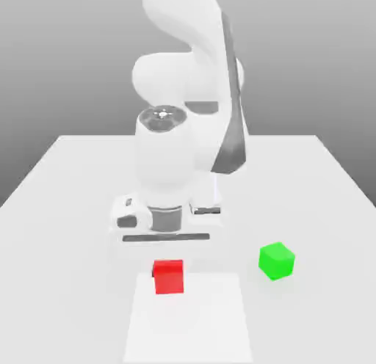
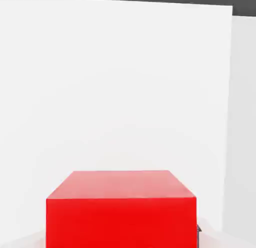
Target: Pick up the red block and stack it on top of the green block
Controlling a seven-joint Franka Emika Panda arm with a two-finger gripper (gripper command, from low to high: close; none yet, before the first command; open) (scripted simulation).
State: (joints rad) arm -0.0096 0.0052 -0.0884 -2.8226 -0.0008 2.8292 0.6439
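The red block (image 1: 168,276) sits on the white table, toward the front and a little to the exterior view's left of centre. My gripper (image 1: 167,251) hangs straight down over it from the white arm, its hand just above the block. In the hand view the red block (image 2: 121,209) looms very close, with a dark sliver of a finger pad (image 2: 198,229) pressed against its side. The gripper is shut on the block, which still rests at table level. The green block (image 1: 277,260) stands apart on the table, toward the exterior view's right of the red one, slightly turned.
A paler rectangular patch (image 1: 191,326) lies on the table (image 1: 66,186) under and in front of the red block. The arm's base and links (image 1: 198,98) rise behind the gripper. Open tabletop separates the two blocks.
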